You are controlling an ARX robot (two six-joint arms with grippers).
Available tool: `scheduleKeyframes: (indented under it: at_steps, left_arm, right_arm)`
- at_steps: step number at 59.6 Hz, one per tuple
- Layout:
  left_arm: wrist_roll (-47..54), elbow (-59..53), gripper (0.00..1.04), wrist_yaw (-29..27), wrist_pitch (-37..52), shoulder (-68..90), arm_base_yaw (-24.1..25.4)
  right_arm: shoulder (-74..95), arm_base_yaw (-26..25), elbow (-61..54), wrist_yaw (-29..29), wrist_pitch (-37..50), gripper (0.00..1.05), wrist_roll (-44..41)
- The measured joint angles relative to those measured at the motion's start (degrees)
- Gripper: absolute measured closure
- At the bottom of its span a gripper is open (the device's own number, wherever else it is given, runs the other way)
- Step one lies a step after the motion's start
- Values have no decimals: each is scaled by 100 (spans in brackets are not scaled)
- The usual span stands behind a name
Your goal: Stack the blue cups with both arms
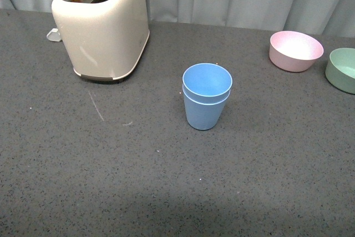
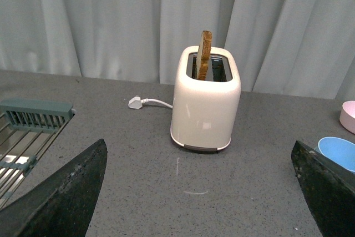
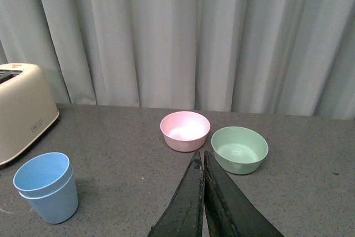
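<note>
The two blue cups [image 1: 206, 96] stand nested one inside the other, upright, in the middle of the grey table. The stack also shows in the right wrist view [image 3: 46, 186] and its rim shows at the edge of the left wrist view [image 2: 339, 151]. Neither gripper shows in the front view. My left gripper [image 2: 199, 192] is open and empty, its jaws wide apart, above the table in front of the toaster. My right gripper [image 3: 200, 162] is shut and empty, well away from the cups, pointing between the two bowls.
A cream toaster [image 1: 102, 23] with a slice of bread in it stands at the back left. A pink bowl [image 1: 295, 50] and a green bowl [image 1: 344, 69] sit at the back right. A wire rack [image 2: 28, 131] lies beside the left arm. A curtain hangs behind.
</note>
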Motion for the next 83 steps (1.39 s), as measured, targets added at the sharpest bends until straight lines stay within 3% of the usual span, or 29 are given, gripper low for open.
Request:
scheduleKeyframes:
  at_steps: [4,10,22,46,53,83]
  left_arm:
    - [0,0,7,0,0,0,0]
    - [2,0,7,-9,0,0,0]
    - [2,0,7,-4,0,-2,-2]
    - [2,0,7,-4,0,-2,-2]
    - [2,0,7,-4,0,-2,-2]
    - [2,0,7,-4,0,-2,0]
  right_arm:
    - [-133,0,0,0,-138,104,0]
    - [-850,0,4,-15,-1034,104,-2]
    - [-1047,0,4,-17,-1084,104,-4]
    - [-1049,0,4,-15,-1084,35,-9]
    - [-1049,0,4,-17,-1084,9,-9]
    - [-1049,0,4,-17,-1084,10,-4]
